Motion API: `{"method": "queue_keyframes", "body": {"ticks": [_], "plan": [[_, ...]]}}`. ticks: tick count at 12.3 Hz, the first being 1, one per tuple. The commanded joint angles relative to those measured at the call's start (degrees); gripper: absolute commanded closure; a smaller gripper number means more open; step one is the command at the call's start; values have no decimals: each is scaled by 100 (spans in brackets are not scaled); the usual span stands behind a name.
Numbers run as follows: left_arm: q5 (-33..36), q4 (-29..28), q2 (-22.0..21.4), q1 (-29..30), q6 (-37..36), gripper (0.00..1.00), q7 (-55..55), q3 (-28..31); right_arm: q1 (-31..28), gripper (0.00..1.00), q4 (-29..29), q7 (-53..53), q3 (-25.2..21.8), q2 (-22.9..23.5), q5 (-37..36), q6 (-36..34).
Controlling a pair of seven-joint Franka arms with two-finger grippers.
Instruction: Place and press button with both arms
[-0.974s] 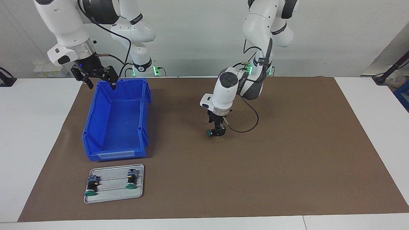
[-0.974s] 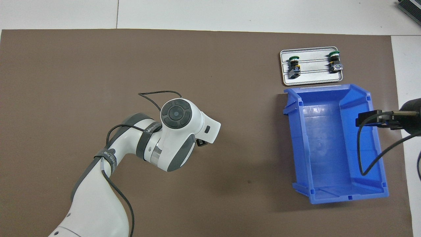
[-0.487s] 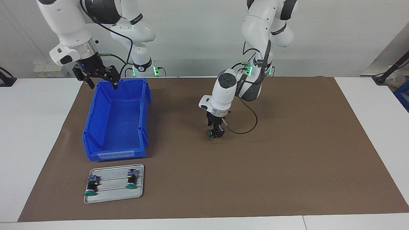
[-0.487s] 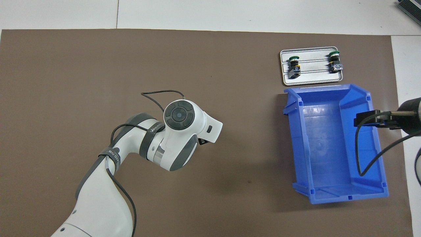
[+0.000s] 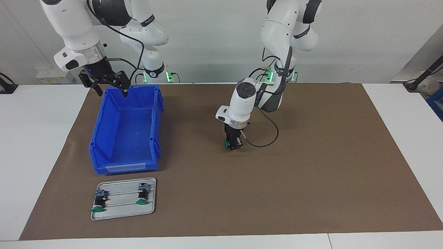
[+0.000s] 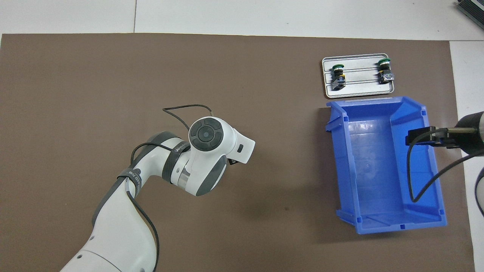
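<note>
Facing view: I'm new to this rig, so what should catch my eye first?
The left gripper is down at the brown mat's middle, around a green-capped button. The right gripper hangs open over the blue bin's rim. Two more buttons lie on a tray beside the bin.

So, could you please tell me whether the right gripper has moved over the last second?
Barely: the right gripper hangs over the blue plastic bin's corner nearest the robots, at the same height as before.

The white table (image 5: 41,145) carried a brown mat (image 5: 311,166); on the mat sat a blue bin (image 5: 126,129) and a metal tray (image 5: 123,199).
</note>
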Motion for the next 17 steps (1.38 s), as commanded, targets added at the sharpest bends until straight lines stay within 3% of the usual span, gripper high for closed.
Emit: {"method": "queue_keyframes", "body": {"ticks": [1,4,7,10,17], "plan": [[110,-8,-26,-100,73,100,-122,127,-27,1,-36,-115,17,-75,2,1],[110,80,-122,-39,-93,100,-140,136,-27,1,-36,-115,17,-75,2,1],[110,10,-657,215,-277,100,-79,136,-27,1,-45,-115,17,-75,2,1],[-20,-182,-1141,899,-804,100,394,66,-27,1,-36,-115,17,-75,2,1],[-2021,-719,-1327,2246,-788,100,3046,91,-27,1,-36,-115,17,-75,2,1]]}}
